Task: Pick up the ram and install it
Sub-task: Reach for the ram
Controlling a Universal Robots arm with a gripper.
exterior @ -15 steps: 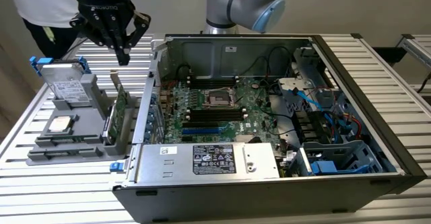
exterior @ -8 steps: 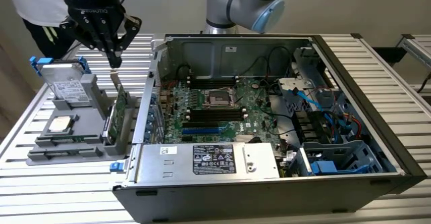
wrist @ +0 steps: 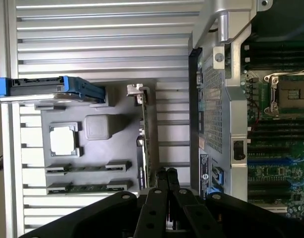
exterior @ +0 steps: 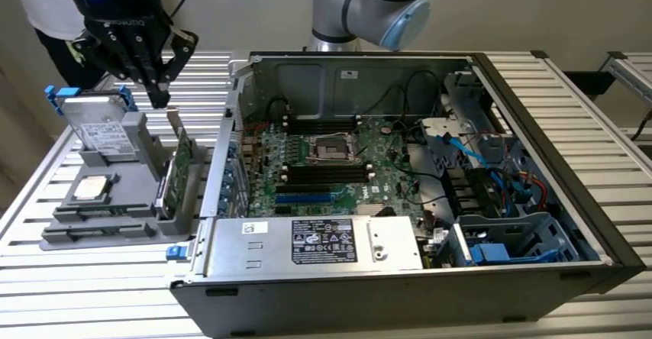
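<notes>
Beside an open black computer case (exterior: 408, 308) lay a grey plastic tray (wrist: 120, 148). At the tray's near end in the exterior view lay narrow green ram sticks (wrist: 87, 168), behind them a square silver processor (exterior: 91, 188), farthest back a blue-tabbed grey metal drive (exterior: 102, 129), along its case side a green bracketed card (exterior: 179, 172).

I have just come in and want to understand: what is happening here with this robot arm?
The gripper hovers, shut and empty, over the grey parts holder beside the open computer case. The ram sits in its slot on that holder, not yet picked up. The gripper is nearest to the upright green card.
</notes>
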